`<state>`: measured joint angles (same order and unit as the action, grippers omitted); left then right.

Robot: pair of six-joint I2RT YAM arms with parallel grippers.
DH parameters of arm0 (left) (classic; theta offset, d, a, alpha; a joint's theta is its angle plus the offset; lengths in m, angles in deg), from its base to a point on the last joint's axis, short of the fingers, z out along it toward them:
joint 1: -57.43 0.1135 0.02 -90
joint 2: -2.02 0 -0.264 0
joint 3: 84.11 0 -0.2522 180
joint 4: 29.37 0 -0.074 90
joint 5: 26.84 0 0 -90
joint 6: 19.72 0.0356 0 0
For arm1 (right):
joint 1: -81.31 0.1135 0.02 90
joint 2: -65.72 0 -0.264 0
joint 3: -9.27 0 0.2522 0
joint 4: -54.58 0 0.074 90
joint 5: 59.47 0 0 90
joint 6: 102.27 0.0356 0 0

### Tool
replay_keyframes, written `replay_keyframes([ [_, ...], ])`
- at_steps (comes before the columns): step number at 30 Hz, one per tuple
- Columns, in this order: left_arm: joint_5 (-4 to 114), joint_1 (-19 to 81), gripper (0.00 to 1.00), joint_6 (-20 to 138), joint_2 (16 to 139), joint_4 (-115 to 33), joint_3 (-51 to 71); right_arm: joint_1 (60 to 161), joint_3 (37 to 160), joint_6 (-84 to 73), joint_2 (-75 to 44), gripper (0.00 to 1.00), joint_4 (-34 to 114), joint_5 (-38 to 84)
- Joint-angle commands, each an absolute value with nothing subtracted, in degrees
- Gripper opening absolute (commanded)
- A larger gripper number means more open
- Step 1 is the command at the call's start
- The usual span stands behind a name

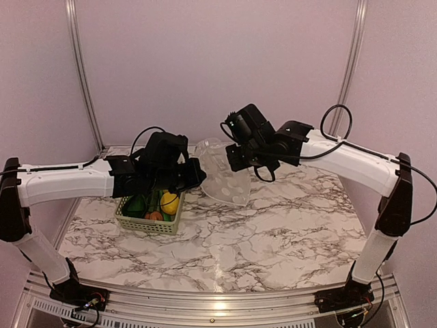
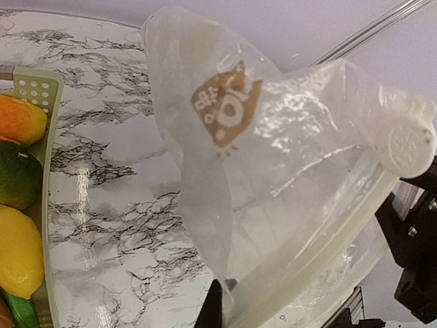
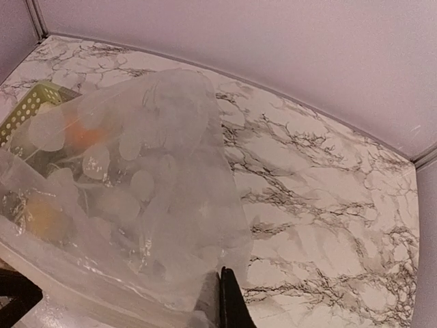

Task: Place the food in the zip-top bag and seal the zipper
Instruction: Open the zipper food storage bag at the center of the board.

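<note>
The clear zip-top bag (image 1: 225, 174) with white dots hangs in the air between both grippers, above the marble table. My left gripper (image 1: 196, 172) is shut on its left mouth edge; my right gripper (image 1: 235, 158) is shut on its right edge. In the left wrist view the bag (image 2: 273, 157) covers the middle and right of the frame, its whitish zipper strip (image 2: 321, 253) curving to a round white slider (image 2: 405, 145). In the right wrist view the bag (image 3: 143, 205) drapes left of my dark fingertips (image 3: 231, 304). The food, a yellow lemon (image 1: 169, 202), an orange piece (image 1: 155, 216) and green pieces (image 1: 138, 203), lies in the basket (image 1: 136, 224).
The pale green lattice basket stands on the table at the left, under my left arm; its rim shows in the left wrist view (image 2: 49, 205) with lemon (image 2: 19, 251) and an orange piece (image 2: 19, 120). The back wall and its metal rails stand close behind the bag.
</note>
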<state>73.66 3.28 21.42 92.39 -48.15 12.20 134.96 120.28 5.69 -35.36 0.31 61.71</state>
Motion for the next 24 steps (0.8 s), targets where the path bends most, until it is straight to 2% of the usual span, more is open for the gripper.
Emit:
replay_keyframes([
  [1, 75.0, 3.3, 0.00, 21.4, 91.0, -50.5, 12.7, 131.9, 121.1, 5.3, -32.7, 0.00, -2.0, 64.6],
  [6, 74.2, 3.2, 0.05, 22.2, 92.1, -50.7, 11.6, 131.5, 118.4, 5.3, -31.9, 0.00, -1.4, 59.9],
  [8, 73.4, 3.3, 0.15, 24.0, 92.5, -50.2, 10.7, 131.5, 117.1, 4.4, -31.5, 0.00, 0.3, 56.0],
  [11, 71.8, 3.2, 0.36, 27.7, 93.2, -49.8, 9.1, 131.4, 116.3, 4.9, -31.6, 0.00, 0.4, 53.8],
  [14, 71.4, 3.3, 0.48, 31.1, 93.3, -50.5, 7.6, 131.4, 116.3, 4.6, -31.8, 0.00, 0.0, 54.1],
  [24, 78.0, 3.4, 0.66, 38.5, 87.7, -53.9, 10.7, 124.1, 116.4, 2.8, -30.3, 0.00, -2.6, 56.2],
])
